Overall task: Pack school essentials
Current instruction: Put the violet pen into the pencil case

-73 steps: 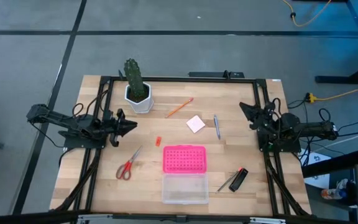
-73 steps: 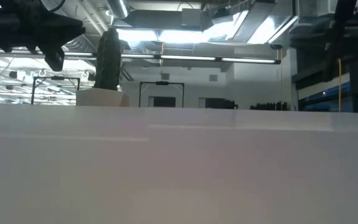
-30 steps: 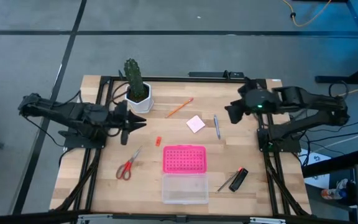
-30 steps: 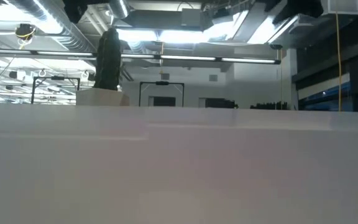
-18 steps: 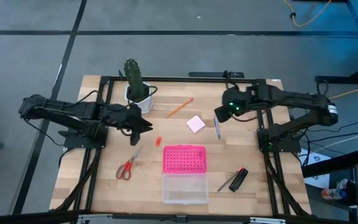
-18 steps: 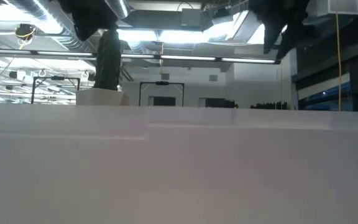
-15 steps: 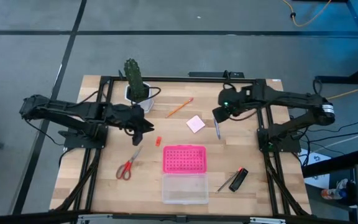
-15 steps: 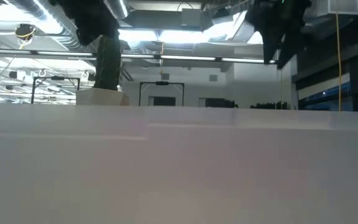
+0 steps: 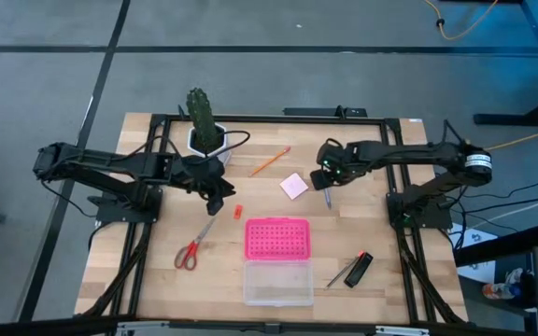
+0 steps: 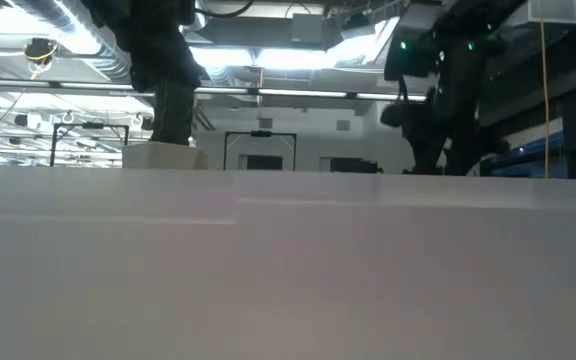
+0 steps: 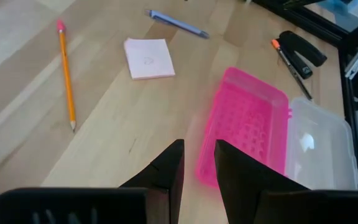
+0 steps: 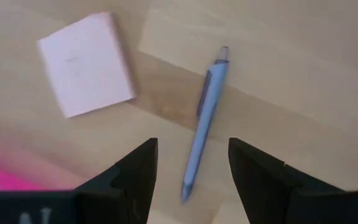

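My left gripper point(image 9: 219, 197) hovers open with a narrow gap point(image 11: 197, 167), just left of the tiny red-orange piece point(image 9: 236, 212) and above the red-handled scissors point(image 9: 192, 247). My right gripper point(image 9: 324, 179) is open over the blue pen point(image 9: 326, 190). In the right wrist view its fingers stand on either side of the pen's one end point(image 12: 191, 177) without touching it. The pink notepad point(image 9: 294, 185), orange pencil point(image 9: 269, 161), grey pen point(image 9: 342, 273) and black block point(image 9: 362, 266) all lie flat on the wooden table.
The dotted pink lid point(image 9: 276, 238) lies at the table's middle, with the clear box point(image 9: 277, 283) joined to it on the near side. A cactus in a white pot point(image 9: 204, 131) stands at the far left, close behind my left arm.
My left gripper has gone toward the table's right edge, closer to the red-orange piece. My right gripper has swung toward the table's left and come down over the blue pen. Nothing on the table has moved.
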Controlling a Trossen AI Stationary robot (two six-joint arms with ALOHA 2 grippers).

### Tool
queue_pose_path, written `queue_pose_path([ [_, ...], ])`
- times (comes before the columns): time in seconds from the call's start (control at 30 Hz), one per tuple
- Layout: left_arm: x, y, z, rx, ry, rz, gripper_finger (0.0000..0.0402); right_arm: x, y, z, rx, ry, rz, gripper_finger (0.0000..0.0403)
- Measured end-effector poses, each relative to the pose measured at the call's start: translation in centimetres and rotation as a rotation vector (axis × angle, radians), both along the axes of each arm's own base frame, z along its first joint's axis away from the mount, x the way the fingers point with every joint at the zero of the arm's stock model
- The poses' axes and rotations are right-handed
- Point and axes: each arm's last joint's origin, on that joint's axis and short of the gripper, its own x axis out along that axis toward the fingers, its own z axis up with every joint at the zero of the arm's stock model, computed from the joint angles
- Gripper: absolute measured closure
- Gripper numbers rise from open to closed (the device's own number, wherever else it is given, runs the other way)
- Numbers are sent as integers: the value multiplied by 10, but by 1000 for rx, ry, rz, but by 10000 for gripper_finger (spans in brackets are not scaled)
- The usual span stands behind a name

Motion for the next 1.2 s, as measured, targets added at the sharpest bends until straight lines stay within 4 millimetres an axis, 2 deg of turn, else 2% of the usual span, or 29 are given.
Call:
queue_pose_path([
  [0.23, 0, 1, 0, 21, -4, 26, 318, -3, 1, -29, -1, 34, -27, 205],
  [0.53, 0, 2, 0, 34, -5, 42, 318, 22, 1, -54, -9, 111, -6, 205],
  [0.8, 0, 2, 0, 35, -4, 43, 318, 26, 0, -68, 1, 182, -30, 207],
  [0.93, 0, 2, 0, 38, -4, 46, 318, 25, 0, -68, -8, 187, -34, 236],
  [1.2, 0, 3, 1, 70, -5, 85, 318, 24, 0, -68, -14, 192, -62, 340],
])
